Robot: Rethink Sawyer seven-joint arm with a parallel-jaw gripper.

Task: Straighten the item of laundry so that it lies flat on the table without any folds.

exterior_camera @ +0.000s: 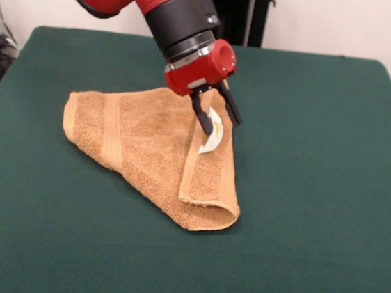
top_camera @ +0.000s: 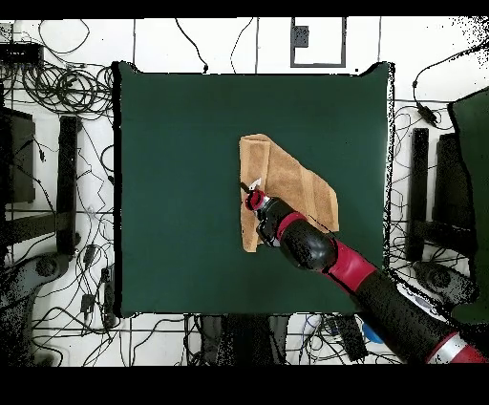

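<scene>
While 1 end effector (exterior_camera: 218, 119) hangs w/ jaws apart, 1 folded towel (exterior_camera: 147, 145), 1 white label (exterior_camera: 212, 136), 1 table (exterior_camera: 315, 201).

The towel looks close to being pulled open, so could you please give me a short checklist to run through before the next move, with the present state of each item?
1. Towel flat with no folds: not ok; it lies folded into a rough triangle, one flap doubled over.
2. Gripper over the towel: ok; it sits at the folded edge by the white label.
3. Gripper open: ok; the fingers stand apart.
4. Cloth caught between the fingers: cannot tell; one tip overlaps the label.
5. Room on the table to spread: ok; green cloth shows all round.
6. Towel within the table's edges: ok in the overhead view.
</scene>
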